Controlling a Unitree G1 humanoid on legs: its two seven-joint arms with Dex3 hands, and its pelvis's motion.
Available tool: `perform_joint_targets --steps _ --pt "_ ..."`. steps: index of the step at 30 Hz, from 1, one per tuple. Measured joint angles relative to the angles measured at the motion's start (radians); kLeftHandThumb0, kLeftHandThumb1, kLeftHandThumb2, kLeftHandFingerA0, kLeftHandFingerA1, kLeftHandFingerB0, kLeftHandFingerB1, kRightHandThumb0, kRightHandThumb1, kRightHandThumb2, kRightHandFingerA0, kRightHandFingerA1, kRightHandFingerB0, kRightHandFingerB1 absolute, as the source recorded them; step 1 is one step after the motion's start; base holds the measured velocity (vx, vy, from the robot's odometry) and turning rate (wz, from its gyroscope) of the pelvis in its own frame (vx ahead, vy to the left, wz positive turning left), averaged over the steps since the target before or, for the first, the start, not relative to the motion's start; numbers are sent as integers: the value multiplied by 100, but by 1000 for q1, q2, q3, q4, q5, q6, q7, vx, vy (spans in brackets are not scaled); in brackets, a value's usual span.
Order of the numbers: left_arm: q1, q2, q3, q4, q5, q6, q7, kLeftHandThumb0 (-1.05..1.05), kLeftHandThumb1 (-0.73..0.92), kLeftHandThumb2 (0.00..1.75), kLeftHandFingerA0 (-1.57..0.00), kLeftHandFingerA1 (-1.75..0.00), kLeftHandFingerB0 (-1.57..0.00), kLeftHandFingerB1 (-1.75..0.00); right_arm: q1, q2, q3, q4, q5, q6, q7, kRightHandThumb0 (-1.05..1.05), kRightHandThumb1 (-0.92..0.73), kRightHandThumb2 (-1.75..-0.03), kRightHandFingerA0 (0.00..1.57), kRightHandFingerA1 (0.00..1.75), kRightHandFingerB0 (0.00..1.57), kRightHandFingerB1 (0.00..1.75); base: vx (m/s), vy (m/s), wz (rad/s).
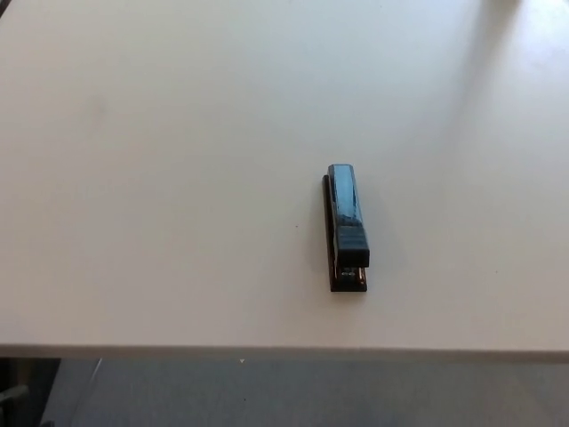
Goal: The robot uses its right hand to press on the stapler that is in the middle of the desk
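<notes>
Only a dark stapler (346, 228) lies on the white desk (160, 178); part of a robot hand shows at the bottom left corner.

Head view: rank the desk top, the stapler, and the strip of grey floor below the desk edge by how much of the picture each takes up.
1. Desk top: largest by far, filling most of the picture.
2. Grey floor: a narrow band along the bottom; it lies farther from the camera, so only its apparent size counts.
3. Stapler: smallest, a slim dark bar right of centre.
</notes>
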Motion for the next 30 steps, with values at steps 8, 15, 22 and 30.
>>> perform_joint_targets --steps 8,15,22,30 --pt "-2 9 -1 11 -7 -2 -3 -79 86 67 -23 -34 -21 -28 41 -114 -185 -13 92 4 -76 -20 -84 -65 118 119 70 110 0 0 0" --pt "-12 12 -2 11 -10 -8 -6 -79 86 66 -22 -34 -24 -29 19 -193 -290 -213 144 13 -134 -26 -85 -67 125 127 70 115 0 0 0" --pt "-20 12 -5 13 -10 -9 -6 -79 87 67 -24 -35 -23 -29 -143 -352 -277 -423 153 74 -152 -23 -70 -82 134 113 82 107 0 0 0" --pt "-25 13 -7 17 -10 -11 -9 -79 86 65 -25 -35 -23 -28 -453 -459 -113 -526 136 162 -130 -25 -73 -70 138 97 83 102 0 0 0"
